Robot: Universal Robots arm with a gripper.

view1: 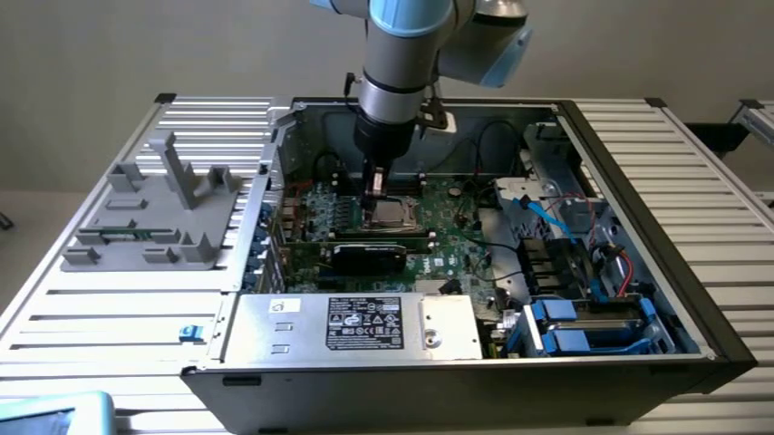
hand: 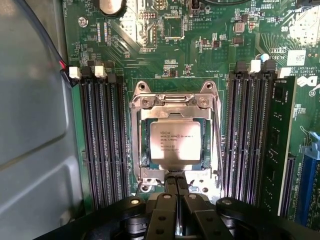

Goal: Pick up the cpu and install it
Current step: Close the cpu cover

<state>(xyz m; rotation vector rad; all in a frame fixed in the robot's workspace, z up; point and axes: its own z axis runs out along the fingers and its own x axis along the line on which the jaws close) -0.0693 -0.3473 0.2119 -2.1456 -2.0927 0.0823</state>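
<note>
We see the cpu [hand: 176, 140] flat in its socket [hand: 175, 102] (square, lettered face up), our hand [hand: 175, 176] clenched empty just beside.

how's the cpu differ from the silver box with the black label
The cpu is a small flat square; the silver box is a large block with a black label. The cpu lies in the socket; the silver box sits at the case edge. Both are silvery metal.
</note>
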